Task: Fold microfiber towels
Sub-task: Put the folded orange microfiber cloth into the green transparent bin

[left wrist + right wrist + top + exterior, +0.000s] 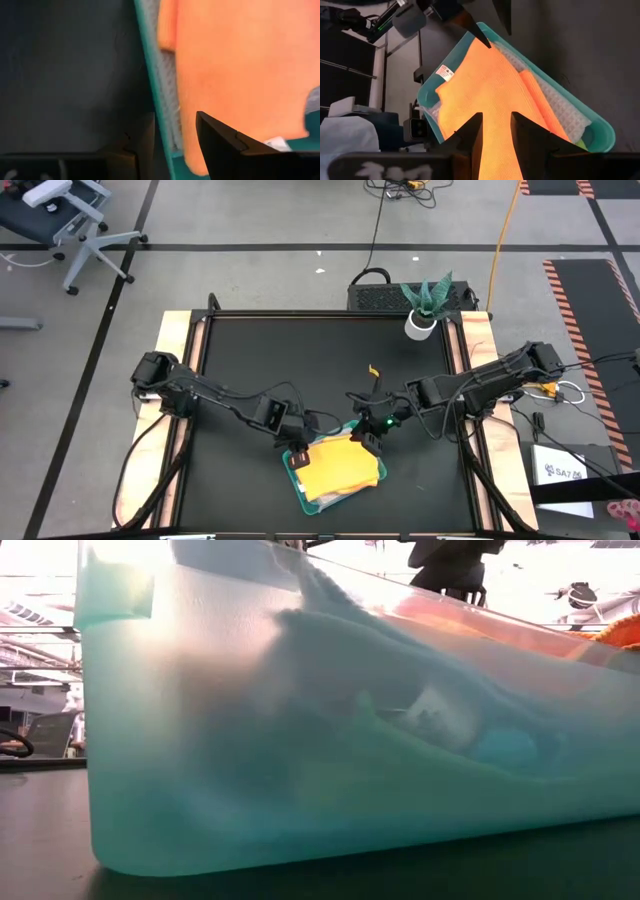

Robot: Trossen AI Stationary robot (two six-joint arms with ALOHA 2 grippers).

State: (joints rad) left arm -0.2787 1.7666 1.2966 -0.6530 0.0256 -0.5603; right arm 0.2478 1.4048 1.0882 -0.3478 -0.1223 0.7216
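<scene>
Black table point(250, 360); teal tray point(297, 480) near front edge; potted plant point(424, 308) back-right

- The yellow-orange microfiber towel point(340, 468) lies on top of the stack in the teal tray point(303, 498), folded and flattened, covering most of the tray; a white label point(445, 73) shows at one corner.
- A pale grey-white towel point(555, 102) lies beneath it, its waffle-textured edge showing along one tray wall.
- A sliver of lime green towel point(580, 143) peeks out at one end of the tray.

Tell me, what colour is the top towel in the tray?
Yellow-orange towel, clearest in the right wrist view.
</scene>
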